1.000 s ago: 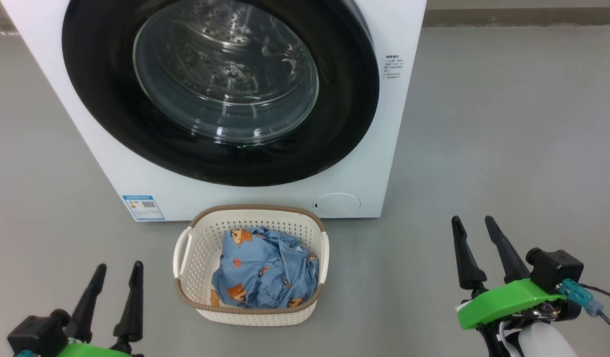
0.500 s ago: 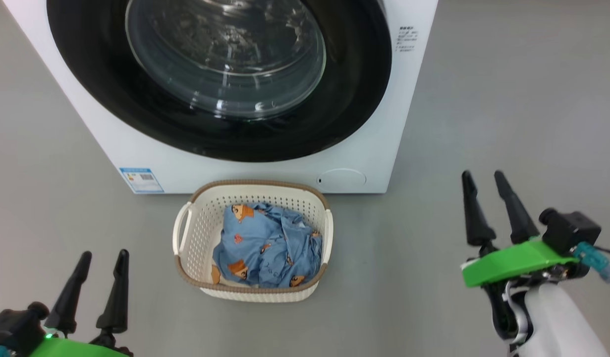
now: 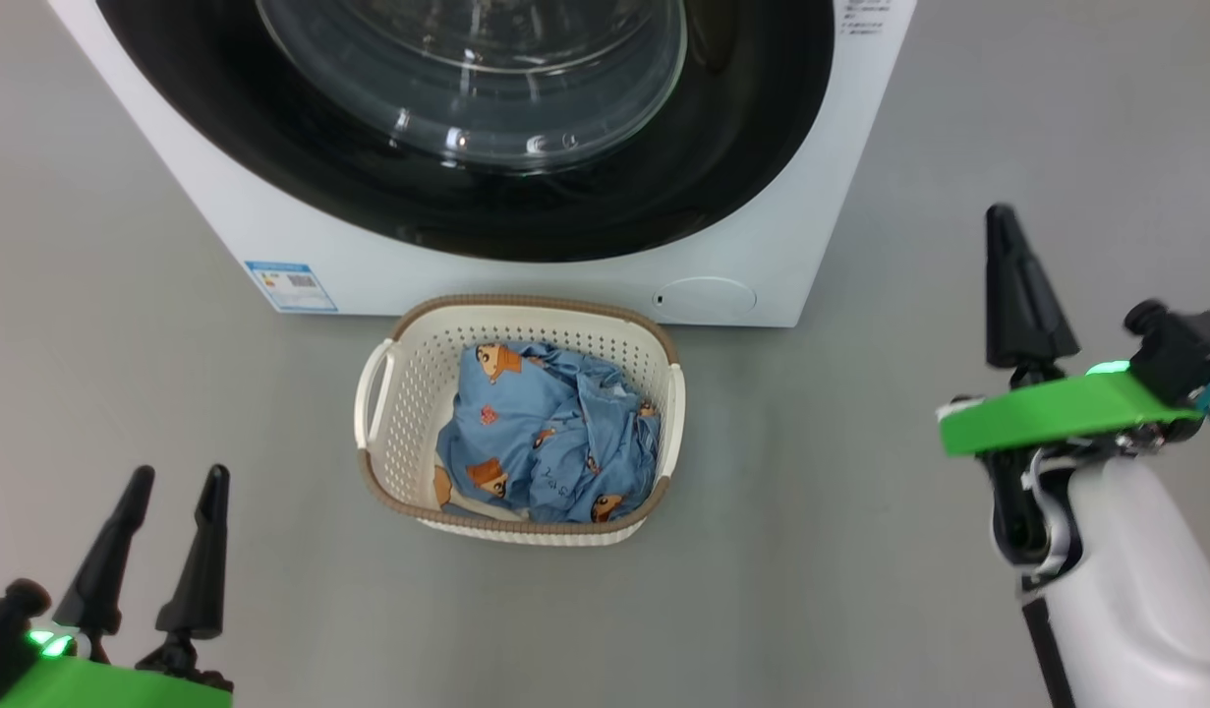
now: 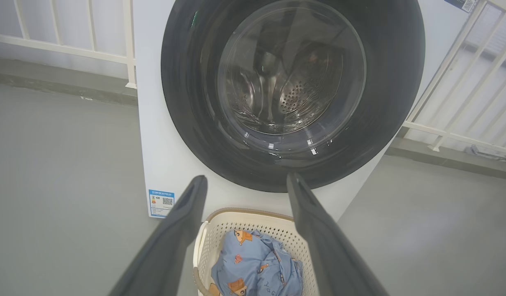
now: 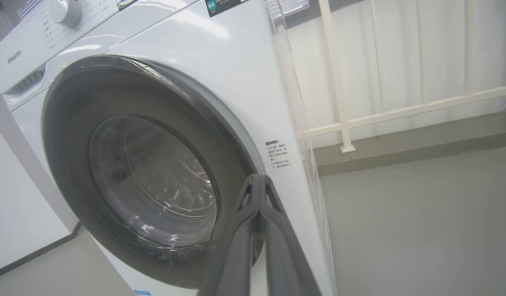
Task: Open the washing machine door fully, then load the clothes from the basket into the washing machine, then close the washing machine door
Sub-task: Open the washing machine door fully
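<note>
Near left: my L gripper hangs low over the grey floor. Its fingers are spread wide w/ nothing between them, tips aimed at the far side. Up and right of it, a blue energy label sits on the bottom left corner of the washing machine front.

Centre: the basket stands on the floor right in front of the machine. I can't tell if it touches the machine. Both side handles are free. The clothes lie bundled inside, blue w/ orange cartoon figs, bunched toward the basket's right side.

Far: the door is slightly ajar on the machine front, its glass window bulging out. Drum holes show thru it in the L wrist cam. A round filter cover sits at the bottom right of the front.

Right: my R gripper is raised, well apart from the basket and right of the machine's corner. Its fingers are pressed together tip to tip, holding nothing. The R wrist cam looks at the door's right edge, w/ a white railing beyond.
</note>
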